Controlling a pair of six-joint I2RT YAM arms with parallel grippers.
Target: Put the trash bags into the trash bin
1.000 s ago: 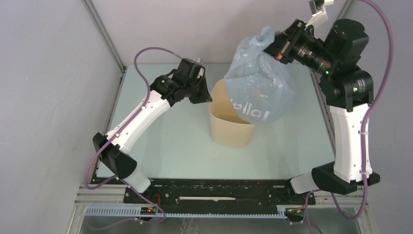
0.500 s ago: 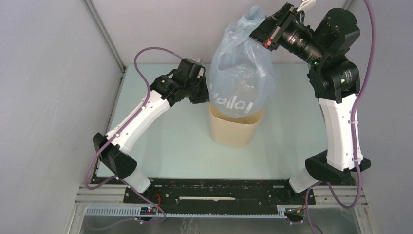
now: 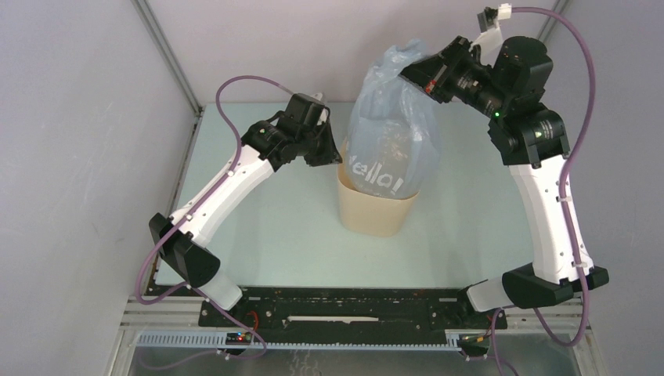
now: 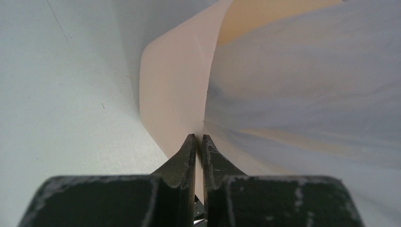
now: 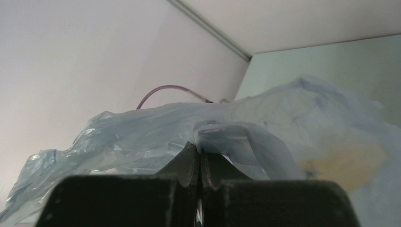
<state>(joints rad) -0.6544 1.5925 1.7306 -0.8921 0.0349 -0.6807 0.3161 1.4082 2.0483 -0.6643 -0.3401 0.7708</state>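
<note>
Right gripper (image 3: pixel 413 72) pinches the top of the pale-blue trash bag (image 3: pixel 389 129), jaws closed on the plastic, and holds it high over the far middle of the table (image 3: pixel 266 227). The bag hangs straight down, its bottom inside the mouth of the cream trash bin (image 3: pixel 376 215). Left gripper (image 4: pixel 197 138), jaws narrow, clamps the bin's left wall at the rim.

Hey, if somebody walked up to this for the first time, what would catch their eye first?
The big pale-blue bag hanging high over the back of the table, pinched at its top by the right pincer, its lower end dipping into the beige bin at the middle. Next, the left pincer nipping the bin's rim on its left side.
</note>
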